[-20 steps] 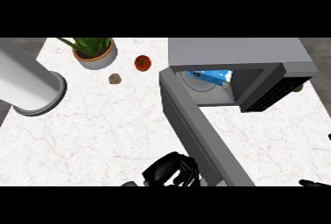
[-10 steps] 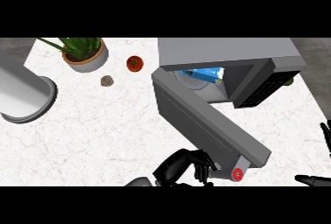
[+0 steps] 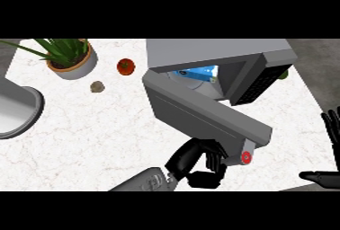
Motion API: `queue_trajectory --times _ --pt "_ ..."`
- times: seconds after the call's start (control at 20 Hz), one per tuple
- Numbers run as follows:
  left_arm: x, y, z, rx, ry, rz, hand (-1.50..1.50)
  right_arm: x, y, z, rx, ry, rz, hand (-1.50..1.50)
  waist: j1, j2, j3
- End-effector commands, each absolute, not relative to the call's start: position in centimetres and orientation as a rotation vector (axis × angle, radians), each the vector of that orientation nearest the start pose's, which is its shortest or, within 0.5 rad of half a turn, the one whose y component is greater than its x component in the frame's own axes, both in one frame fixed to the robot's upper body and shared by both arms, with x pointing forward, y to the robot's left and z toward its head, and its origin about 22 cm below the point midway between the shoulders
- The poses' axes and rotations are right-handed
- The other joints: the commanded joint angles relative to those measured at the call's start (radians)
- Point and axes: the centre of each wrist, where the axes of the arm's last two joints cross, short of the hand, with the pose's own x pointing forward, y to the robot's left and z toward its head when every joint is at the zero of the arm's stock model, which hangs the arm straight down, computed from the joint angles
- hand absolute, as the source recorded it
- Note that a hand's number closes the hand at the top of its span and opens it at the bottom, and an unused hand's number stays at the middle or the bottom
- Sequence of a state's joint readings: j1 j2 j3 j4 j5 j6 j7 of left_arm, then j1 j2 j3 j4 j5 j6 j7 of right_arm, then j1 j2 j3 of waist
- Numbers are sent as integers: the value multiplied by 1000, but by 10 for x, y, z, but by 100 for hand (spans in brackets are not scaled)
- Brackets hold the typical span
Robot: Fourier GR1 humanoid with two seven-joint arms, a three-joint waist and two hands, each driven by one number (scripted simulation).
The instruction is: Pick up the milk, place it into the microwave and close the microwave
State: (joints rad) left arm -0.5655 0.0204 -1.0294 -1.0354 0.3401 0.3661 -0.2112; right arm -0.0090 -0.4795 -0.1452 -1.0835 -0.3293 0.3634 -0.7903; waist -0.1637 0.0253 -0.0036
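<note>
The milk [image 3: 197, 74], a blue and white carton, lies inside the grey microwave [image 3: 219, 51] at the upper right and shows only partly through the opening. The microwave's door [image 3: 206, 112] is half open and slants down to the right, with a red button near its free end. My left hand [image 3: 197, 161] is at the lower middle, its fingers curled against the door's outer face close to that end, holding nothing. At the right edge my right hand [image 3: 331, 128] rests open with its fingers up, well clear of the door.
A potted plant [image 3: 69, 56] stands at the back left. A red tomato [image 3: 125, 66] and a small brownish lump [image 3: 97, 86] lie beside it. A large grey cylinder [image 3: 16, 108] sits at the left edge. Something green [image 3: 284, 74] peeks out behind the microwave's right side.
The door has swung further towards the microwave, narrowing the opening. My left hand has moved up along with the door. The right hand stays at the right edge.
</note>
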Motion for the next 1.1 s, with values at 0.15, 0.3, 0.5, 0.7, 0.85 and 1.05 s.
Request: queue_trajectory --times 0.15,0.3,0.5,0.7,0.85,1.05 --pt "274 -8 8 -375 -1731 -706 150 231 -409 -19 155 -2005 136 -150 -60 8 -2" --pt "287 -10 16 -338 -1744 -714 150 244 -405 -5 181 -2020 173 -150 -82 17 -3" --pt "300 -12 26 -287 -1746 -688 150 252 -404 7 203 -2056 184 -150 -123 24 -1" --pt "314 -15 40 -253 -1760 -655 150 259 -403 16 236 -2070 200 -150 -154 32 0" --pt "324 -17 49 -225 -1766 -647 150 270 -399 28 280 -2092 210 -150 -162 40 1" --pt "337 -22 70 -212 -1804 -612 150 277 -397 40 317 -2101 248 -150 -187 50 5"
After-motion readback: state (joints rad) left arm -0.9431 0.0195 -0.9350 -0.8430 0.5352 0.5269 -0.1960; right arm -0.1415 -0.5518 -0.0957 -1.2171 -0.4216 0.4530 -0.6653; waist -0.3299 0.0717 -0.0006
